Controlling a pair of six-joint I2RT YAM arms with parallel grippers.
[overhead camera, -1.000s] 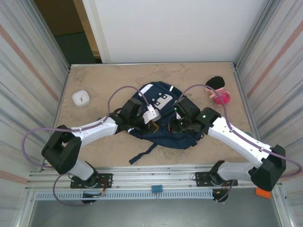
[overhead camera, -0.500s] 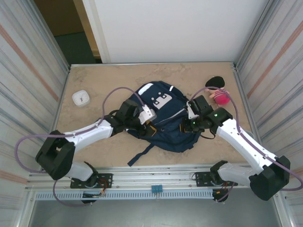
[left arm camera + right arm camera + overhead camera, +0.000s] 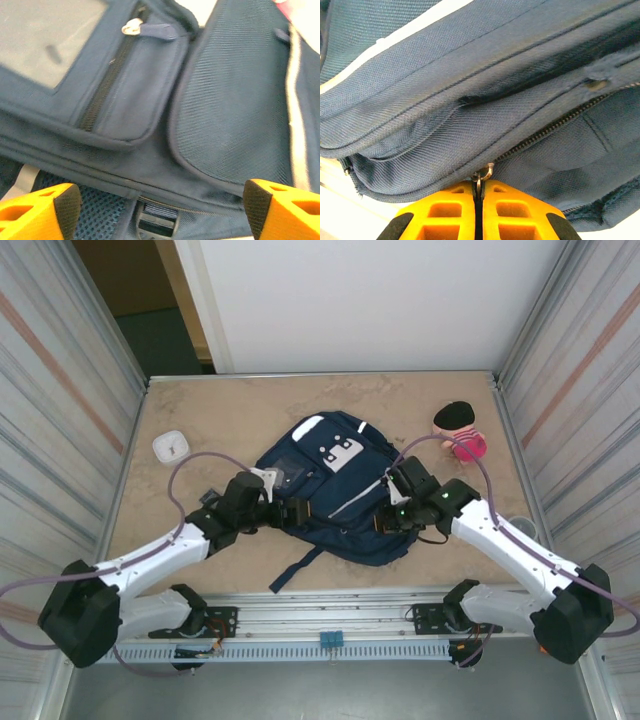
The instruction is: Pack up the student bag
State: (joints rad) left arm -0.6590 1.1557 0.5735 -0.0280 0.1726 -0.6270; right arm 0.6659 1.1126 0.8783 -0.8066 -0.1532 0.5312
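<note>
Student bag [image 3: 330,490], flat on worktop [image 3: 200,410]. Right gripper [image 3: 478,192] pinched on zipper pull [image 3: 483,174]; left gripper [image 3: 162,202] spread wide, empty. Advised: pull along the track, fabric braced.

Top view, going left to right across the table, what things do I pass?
White dish → bag → pink toy.

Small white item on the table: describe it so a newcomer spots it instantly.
Find the navy student bag in the middle of the table. Well to its left, a small white square object lies alone. The pink-and-black toy sits on the opposite side.
</note>
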